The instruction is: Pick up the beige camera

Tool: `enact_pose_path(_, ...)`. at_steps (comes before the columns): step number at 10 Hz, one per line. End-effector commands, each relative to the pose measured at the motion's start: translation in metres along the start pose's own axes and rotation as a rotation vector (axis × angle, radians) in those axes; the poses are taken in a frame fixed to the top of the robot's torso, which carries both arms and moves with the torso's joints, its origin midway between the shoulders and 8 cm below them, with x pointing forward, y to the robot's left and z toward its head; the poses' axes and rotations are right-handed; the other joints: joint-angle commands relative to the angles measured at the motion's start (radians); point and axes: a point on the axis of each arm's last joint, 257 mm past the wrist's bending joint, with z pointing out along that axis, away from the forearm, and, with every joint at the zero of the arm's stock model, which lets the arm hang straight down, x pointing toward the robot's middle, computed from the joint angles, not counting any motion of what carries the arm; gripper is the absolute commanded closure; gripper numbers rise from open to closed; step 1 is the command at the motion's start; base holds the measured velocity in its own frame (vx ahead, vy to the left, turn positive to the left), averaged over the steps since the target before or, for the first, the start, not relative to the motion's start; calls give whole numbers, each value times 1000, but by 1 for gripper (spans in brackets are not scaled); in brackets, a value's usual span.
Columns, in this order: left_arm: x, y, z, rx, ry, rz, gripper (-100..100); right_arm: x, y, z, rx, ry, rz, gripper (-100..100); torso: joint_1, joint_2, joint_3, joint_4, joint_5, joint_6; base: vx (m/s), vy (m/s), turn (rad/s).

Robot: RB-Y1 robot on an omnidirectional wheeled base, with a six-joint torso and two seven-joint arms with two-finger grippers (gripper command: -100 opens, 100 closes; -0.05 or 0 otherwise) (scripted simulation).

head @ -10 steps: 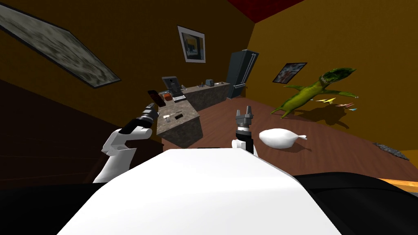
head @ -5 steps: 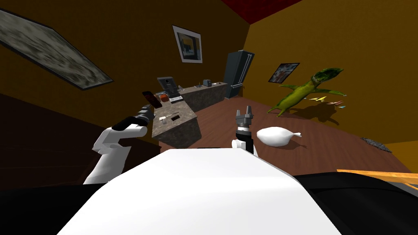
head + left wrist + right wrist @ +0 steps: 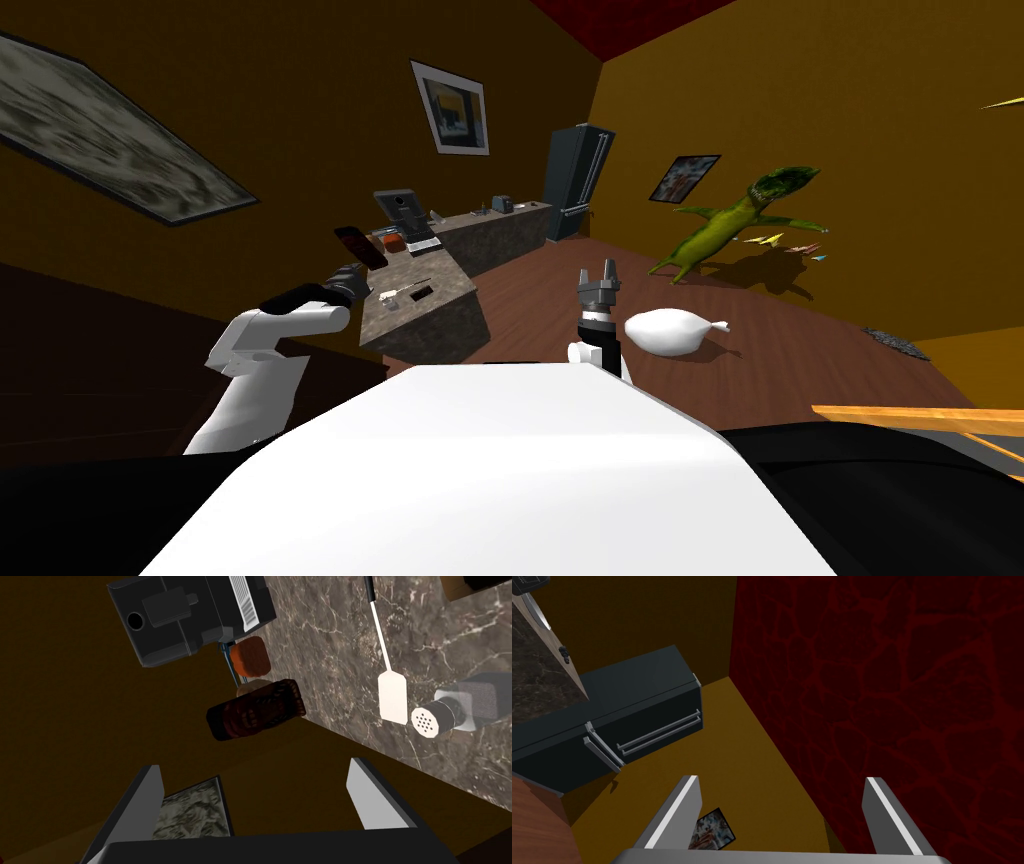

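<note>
Grey left hand (image 3: 255, 765) spread wide, empty, near marbled counter (image 3: 325, 651), right hand (image 3: 782, 779) spread, empty

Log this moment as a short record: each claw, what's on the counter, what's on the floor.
left claw: open, empty, short of the counter
right claw: open, empty, away from the counter
counter: marbled top; black machine, white spatula, shaker, dark brown block near its edge
beige camera: cannot tell which item
floor: white sack, green dinosaur figure
</note>
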Motion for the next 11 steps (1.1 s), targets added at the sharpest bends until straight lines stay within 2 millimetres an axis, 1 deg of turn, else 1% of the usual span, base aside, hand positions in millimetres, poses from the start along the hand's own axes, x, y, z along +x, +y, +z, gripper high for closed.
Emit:
enact_pose_path(1, -8, 10, 2, -49, -15, -12, -100, 0, 0, 0, 0, 0, 0, 0, 0, 0, 0, 0, 0, 0, 48, -28, -47)
enact_pose_path(2, -8, 15, 2, -67, -18, -12, -100, 0, 0, 0, 0, 0, 0, 0, 0, 0, 0, 0, 0, 0, 20, -14, 4)
enact_pose_path(3, -24, 23, 5, -108, -40, -40, -100, 0, 0, 0, 0, 0, 0, 0, 0, 1, 1, 0, 0, 0, 47, -34, -87)
enact_pose_path(5, -25, 34, 4, -150, -46, -40, -100, 0, 0, 0, 0, 0, 0, 0, 0, 0, 0, 0, 0, 0, 43, -16, -21)
enact_pose_path(6, -39, 45, 5, -198, -67, -72, -100, 0, 0, 0, 0, 0, 0, 0, 1, 1, 0, 0, 0, 0, 72, -18, -74)
enact_pose_path(8, -40, 55, 3, -235, -72, -72, -100, 0, 0, 0, 0, 0, 0, 0, 0, -2, -1, -1, 0, 0, 52, -17, -19)
enact_pose_path(9, -52, 67, 3, -281, -92, -107, -100, 0, 0, 0, 0, 0, 0, 0, 0, 0, 0, 0, 0, 0, 71, -24, -68)
enact_pose_path(10, -52, 74, 0, -312, -95, -108, -100, 0, 0, 0, 0, 0, 0, 0, 0, -1, -1, 0, 0, 0, 79, -13, -45)
enact_pose_path(11, -63, 88, -1, -359, -113, -146, -100, 0, 0, 0, 0, 0, 0, 0, 0, -2, -1, -1, 0, 0, 105, -20, -65)
